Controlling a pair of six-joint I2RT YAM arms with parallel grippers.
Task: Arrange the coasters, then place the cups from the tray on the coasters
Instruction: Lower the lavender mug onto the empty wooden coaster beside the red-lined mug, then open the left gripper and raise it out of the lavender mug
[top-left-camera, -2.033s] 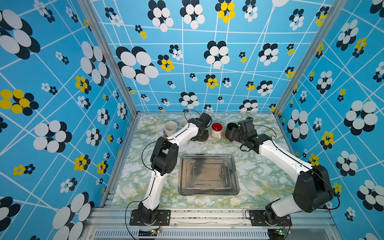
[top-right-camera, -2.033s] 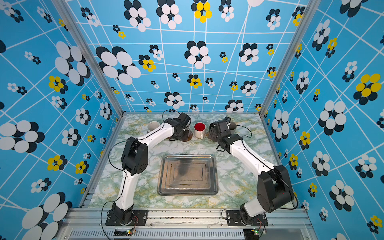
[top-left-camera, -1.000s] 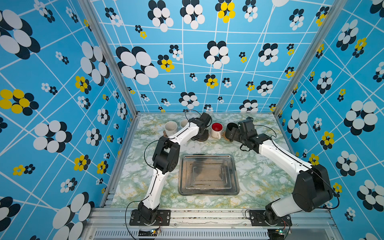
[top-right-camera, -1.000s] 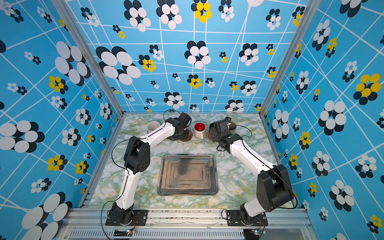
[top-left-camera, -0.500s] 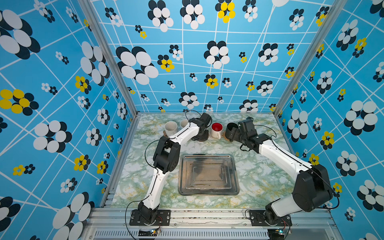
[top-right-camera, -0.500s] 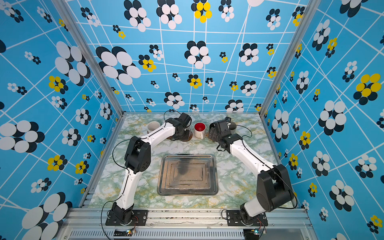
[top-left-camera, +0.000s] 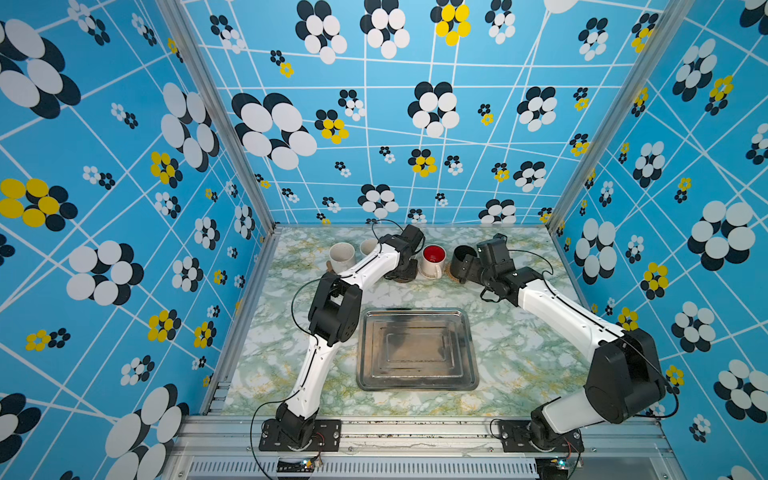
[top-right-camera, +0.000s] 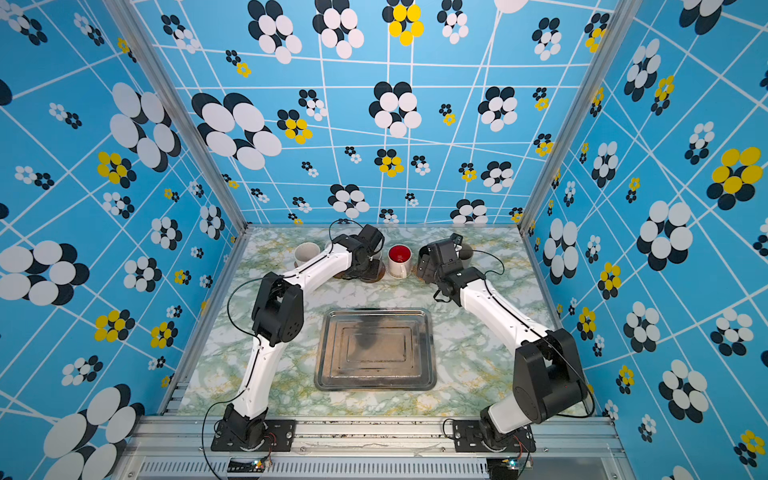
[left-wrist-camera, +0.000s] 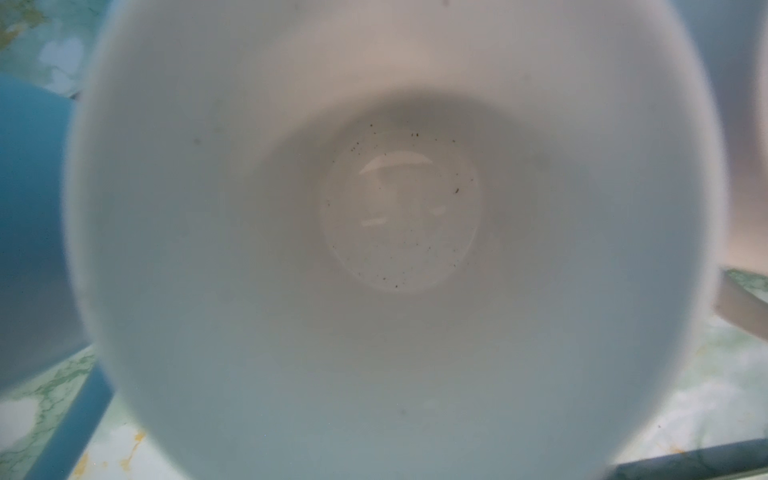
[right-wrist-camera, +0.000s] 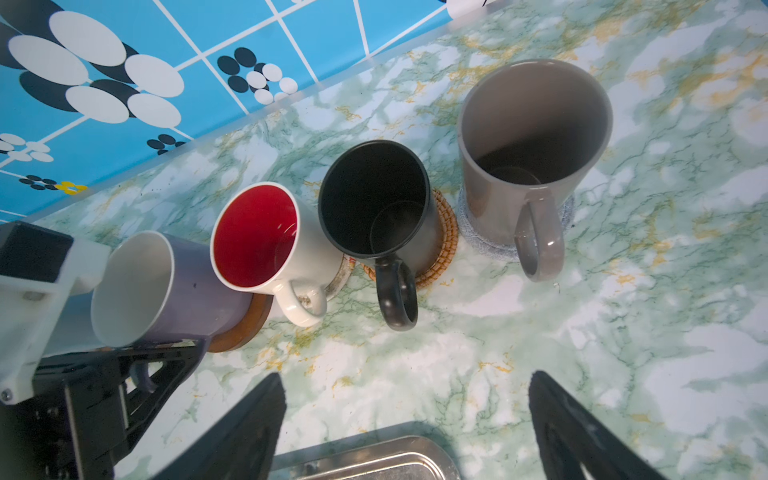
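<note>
The silver tray (top-left-camera: 415, 312) lies bare in both top views. A row of cups stands at the back. My left gripper (right-wrist-camera: 141, 365) is shut on the lilac cup (right-wrist-camera: 187, 282), which rests on a brown disc coaster (right-wrist-camera: 249, 328); its white inside (left-wrist-camera: 399, 208) fills the left wrist view. Beside it stand the red-inside cup (right-wrist-camera: 266, 241) on white crochet (right-wrist-camera: 343, 274), the black cup (right-wrist-camera: 374, 199) on rattan (right-wrist-camera: 444, 245) and the grey-beige cup (right-wrist-camera: 536, 145) on a pale grey round (right-wrist-camera: 478, 245). My right gripper (right-wrist-camera: 405, 415) hangs open above the table before the black cup.
The white speckled cup (top-left-camera: 343, 255) stands at the row's left end, and the light blue cup (left-wrist-camera: 29, 208) is right beside the lilac one. The blue patterned back wall (top-left-camera: 415, 187) rises close behind the row. The tray's far rim (right-wrist-camera: 365, 457) shows under the right gripper.
The left arm's elbow has crept slightly to the right. Both grippers and all the cups stay where they were.
</note>
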